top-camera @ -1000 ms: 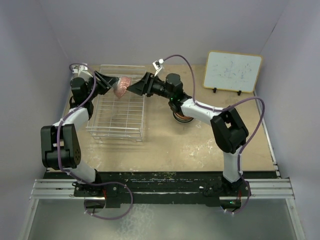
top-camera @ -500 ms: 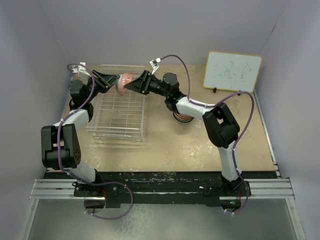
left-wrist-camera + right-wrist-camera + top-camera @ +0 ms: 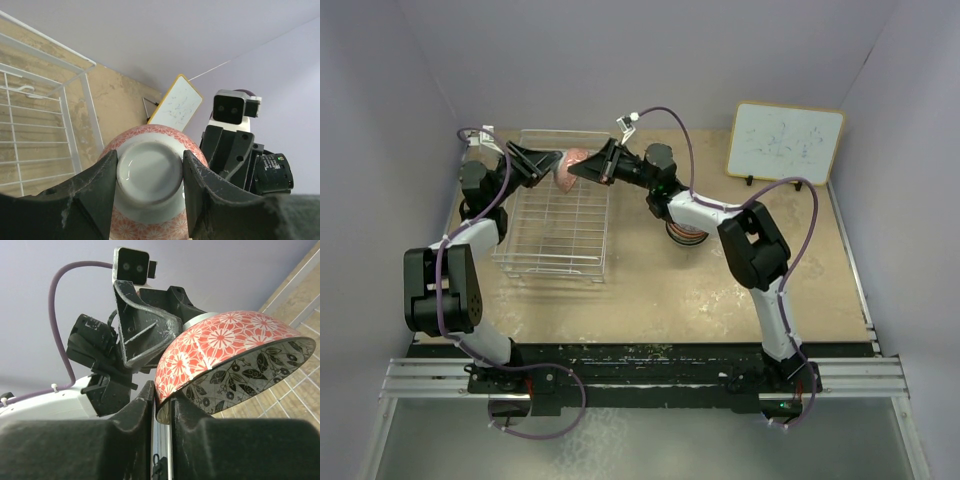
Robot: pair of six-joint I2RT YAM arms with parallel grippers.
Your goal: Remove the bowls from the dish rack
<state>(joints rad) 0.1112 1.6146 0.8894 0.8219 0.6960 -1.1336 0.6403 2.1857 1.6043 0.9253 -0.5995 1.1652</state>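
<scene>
Hanging in the air over the far right part of the dish rack (image 3: 552, 268), the red-orange bowl (image 3: 567, 168) is tipped on its side between both arms. Outside is a red flower pattern, inside dark leaves on grey, foot ring white. Left gripper (image 3: 548, 160) has its fingers (image 3: 95, 192) clamped on either side of the foot ring, base facing the left wrist camera. Right gripper (image 3: 578, 170) comes in from the opposite side, fingers (image 3: 136, 415) pinching the bowl's rim, one inside and one outside. Rack sits on the tan table (image 3: 720, 290), left of centre. What looks like a stack of bowls (image 3: 685, 236) sits on the table right of the rack, mostly hidden under the right arm. Whiteboard (image 3: 786, 143) stands at the far right corner.
</scene>
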